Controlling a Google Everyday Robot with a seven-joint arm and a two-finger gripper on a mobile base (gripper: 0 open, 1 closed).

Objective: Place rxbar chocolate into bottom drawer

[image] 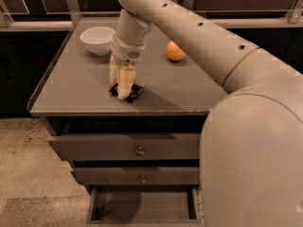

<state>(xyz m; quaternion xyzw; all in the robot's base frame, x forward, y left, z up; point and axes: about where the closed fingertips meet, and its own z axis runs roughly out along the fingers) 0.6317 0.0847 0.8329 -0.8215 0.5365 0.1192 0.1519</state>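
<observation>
The rxbar chocolate (135, 91), a small flat black wrapper, lies on the grey cabinet top (71, 89) near its front edge. My gripper (123, 90) points straight down onto it. The fingers stand close together over the bar's middle and appear shut on it, with black wrapper showing on either side. The bar still rests on the top. The bottom drawer (142, 206) is pulled open at the foot of the cabinet, and its flat floor is bare.
A white bowl (98, 39) stands at the back left of the top and an orange fruit (175, 51) at the back right. Two closed drawers with round knobs (140, 151) sit above the open one. My arm's bulky body fills the right side.
</observation>
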